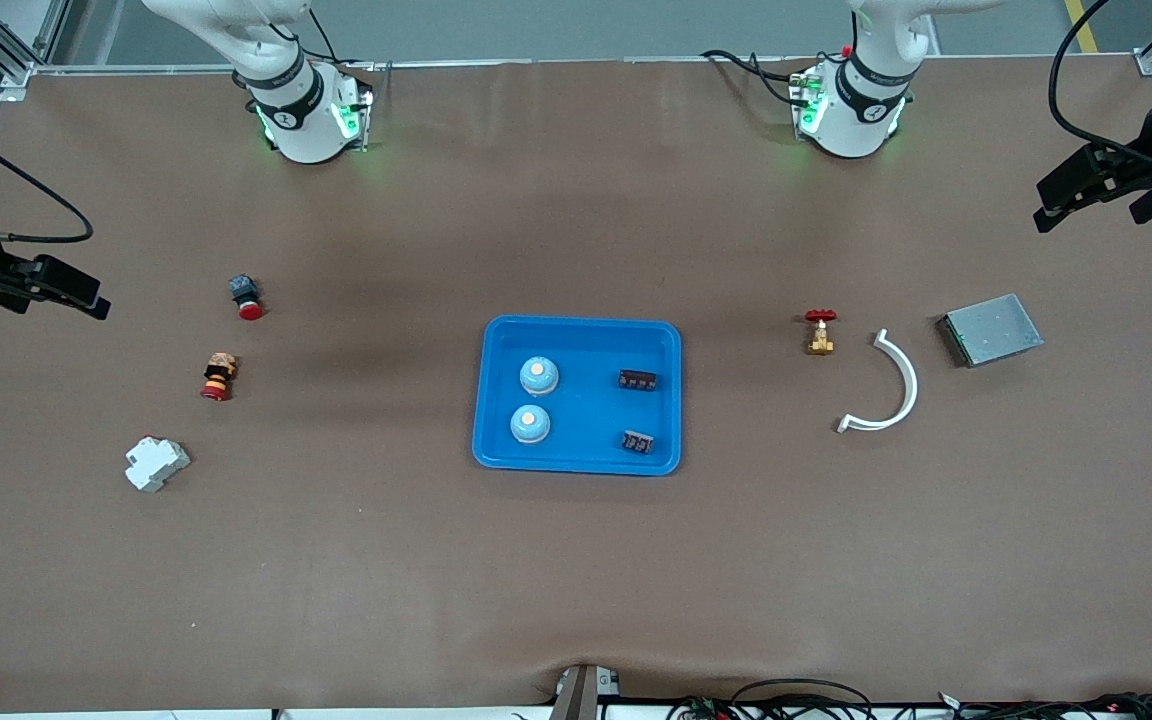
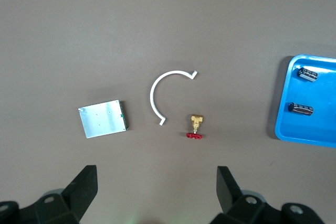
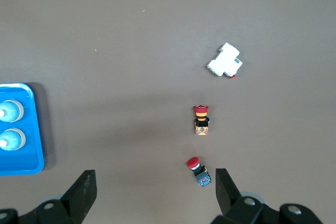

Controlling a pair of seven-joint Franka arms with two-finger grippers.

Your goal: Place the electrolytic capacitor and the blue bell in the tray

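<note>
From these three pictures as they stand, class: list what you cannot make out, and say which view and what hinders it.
- Tray, left wrist view: cut off by the picture's edge; bells unseen.
- Tray, right wrist view: cut off by the edge; capacitors unseen.
- Capacitors, front view: markings too small to read.
- Left gripper and right gripper, front view: arms partly cut off by the picture's edges.

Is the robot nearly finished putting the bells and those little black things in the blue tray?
Looks done: two blue bells and two capacitors already sit in the tray. Nothing is in hand; the left end effector and right end effector hang open, off at the table's ends. Nothing seems left.
</note>
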